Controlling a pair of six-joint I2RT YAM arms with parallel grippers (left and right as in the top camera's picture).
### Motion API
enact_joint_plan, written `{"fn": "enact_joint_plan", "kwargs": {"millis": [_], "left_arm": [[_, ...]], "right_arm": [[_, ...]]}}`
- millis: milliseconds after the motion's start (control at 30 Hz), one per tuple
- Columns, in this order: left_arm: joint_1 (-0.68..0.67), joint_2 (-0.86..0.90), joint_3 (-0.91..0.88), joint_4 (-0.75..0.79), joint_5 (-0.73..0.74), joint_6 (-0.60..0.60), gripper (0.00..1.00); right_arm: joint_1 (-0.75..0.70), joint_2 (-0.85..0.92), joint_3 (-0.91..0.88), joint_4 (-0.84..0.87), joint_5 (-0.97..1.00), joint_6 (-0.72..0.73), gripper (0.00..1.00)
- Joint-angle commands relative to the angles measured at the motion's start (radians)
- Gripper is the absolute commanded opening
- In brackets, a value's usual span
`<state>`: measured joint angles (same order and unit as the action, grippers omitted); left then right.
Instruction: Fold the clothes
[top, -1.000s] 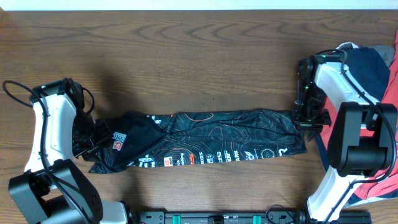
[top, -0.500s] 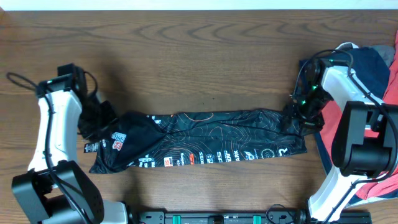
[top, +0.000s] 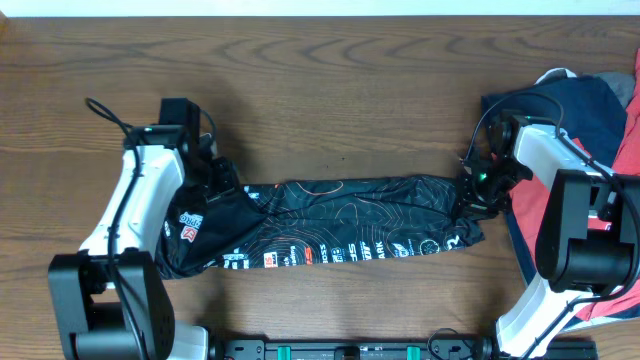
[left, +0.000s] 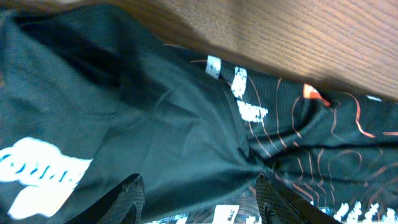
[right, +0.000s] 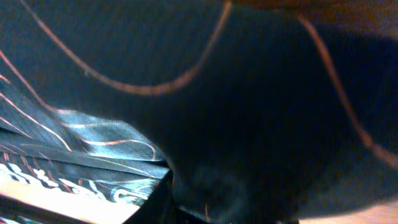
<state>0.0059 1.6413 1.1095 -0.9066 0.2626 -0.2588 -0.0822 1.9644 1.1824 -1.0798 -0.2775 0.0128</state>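
The black jersey (top: 340, 225), with wavy orange lines and a row of logos, lies as a long strip across the front of the table. My left gripper (top: 218, 182) hovers over its upper left part. In the left wrist view the gripper (left: 199, 202) is open, and dark cloth (left: 155, 112) spreads under both fingers (left: 127, 199). My right gripper (top: 476, 190) sits at the jersey's right end, where the cloth is gathered. In the right wrist view black fabric (right: 249, 93) fills the frame and bunches into the shut jaws of the gripper (right: 224, 208).
A heap of red and navy garments (top: 600, 110) lies at the right edge, behind and beside the right arm. Bare brown wood (top: 320, 90) stretches behind the jersey. A dark rail (top: 350, 350) runs along the front edge.
The left arm swung right from the jersey's left end to over its upper left part, jaws wider. The right gripper dropped onto the right end, which has bunched inward.
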Motion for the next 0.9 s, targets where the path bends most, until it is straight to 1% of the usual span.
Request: {"fn": "enact_joint_plan", "kwargs": {"millis": [0, 100, 200, 233, 333, 467, 533, 633, 700, 733, 867], "left_arm": [[-0.031, 0.012, -0.033, 0.026, -0.005, -0.021, 0.59], [-0.05, 0.013, -0.059, 0.061, -0.005, -0.042, 0.59], [-0.062, 0.013, -0.081, 0.093, -0.005, -0.067, 0.59], [-0.065, 0.015, -0.087, 0.102, -0.005, -0.069, 0.59], [-0.076, 0.026, -0.098, 0.114, -0.005, -0.081, 0.58], [-0.088, 0.042, -0.125, 0.15, -0.013, -0.094, 0.52], [-0.095, 0.052, -0.146, 0.183, -0.013, -0.107, 0.46], [-0.104, 0.069, -0.17, 0.227, -0.013, -0.106, 0.29], [-0.106, 0.078, -0.173, 0.233, -0.012, -0.106, 0.13], [-0.106, 0.078, -0.173, 0.231, -0.012, -0.107, 0.06], [-0.106, 0.054, -0.166, 0.16, 0.04, -0.105, 0.06]], "right_arm": [[-0.005, 0.039, -0.024, 0.025, -0.034, -0.013, 0.22], [-0.005, 0.039, -0.024, 0.025, -0.034, -0.013, 0.26], [-0.005, 0.039, -0.024, 0.023, -0.034, -0.013, 0.33], [-0.005, 0.039, -0.024, 0.019, -0.034, -0.013, 0.33], [-0.005, 0.039, -0.024, 0.013, -0.034, -0.013, 0.33], [-0.005, 0.039, -0.024, 0.014, -0.034, -0.013, 0.33], [-0.005, 0.039, -0.024, 0.014, -0.034, -0.013, 0.33], [-0.005, 0.039, -0.024, 0.014, -0.034, -0.013, 0.33], [-0.005, 0.039, -0.024, 0.014, -0.034, -0.013, 0.33], [-0.005, 0.039, -0.024, 0.014, -0.034, -0.013, 0.33], [-0.005, 0.039, -0.024, 0.014, -0.034, -0.014, 0.33]]}}
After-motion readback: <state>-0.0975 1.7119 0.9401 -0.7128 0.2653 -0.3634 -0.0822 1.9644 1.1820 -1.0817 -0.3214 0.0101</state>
